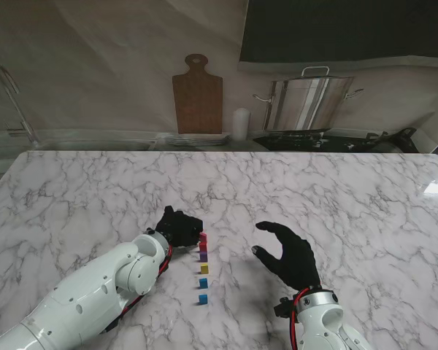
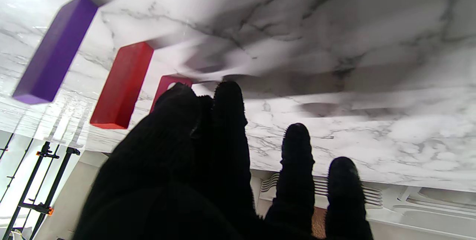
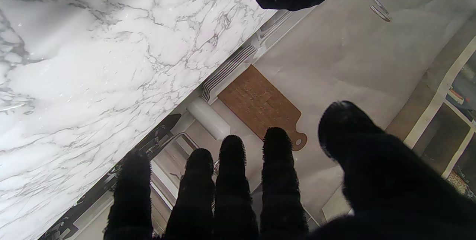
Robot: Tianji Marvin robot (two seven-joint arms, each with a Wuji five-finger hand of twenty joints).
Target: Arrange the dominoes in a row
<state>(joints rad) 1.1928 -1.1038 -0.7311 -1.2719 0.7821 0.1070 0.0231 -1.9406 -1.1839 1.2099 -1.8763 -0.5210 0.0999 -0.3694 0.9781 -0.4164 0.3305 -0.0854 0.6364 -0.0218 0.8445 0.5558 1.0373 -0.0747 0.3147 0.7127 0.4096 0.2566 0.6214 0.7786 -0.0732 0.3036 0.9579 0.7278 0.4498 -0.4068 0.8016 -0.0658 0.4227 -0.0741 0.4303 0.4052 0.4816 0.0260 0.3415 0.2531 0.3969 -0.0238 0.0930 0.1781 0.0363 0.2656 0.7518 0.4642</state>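
At the left hand's [image 1: 179, 224] fingertips [image 2: 227, 95] stands the pink domino [image 2: 167, 83], far end of a row running toward me: red [image 2: 121, 85], purple [image 2: 54, 50], yellow [image 1: 204, 268], two blue [image 1: 203, 282]; each an upright little block; whether thumb and fingers pinch the pink one, I cannot tell; right hand [image 1: 290, 255] hovers beside the row, fingers spread, holding nothing.

A wooden cutting board [image 1: 198, 93] leans upright against the back wall behind a marble table [image 1: 336, 197]. Just beside it stands a white cylinder [image 1: 239, 124], with a steel stockpot [image 1: 309, 102] farther right.
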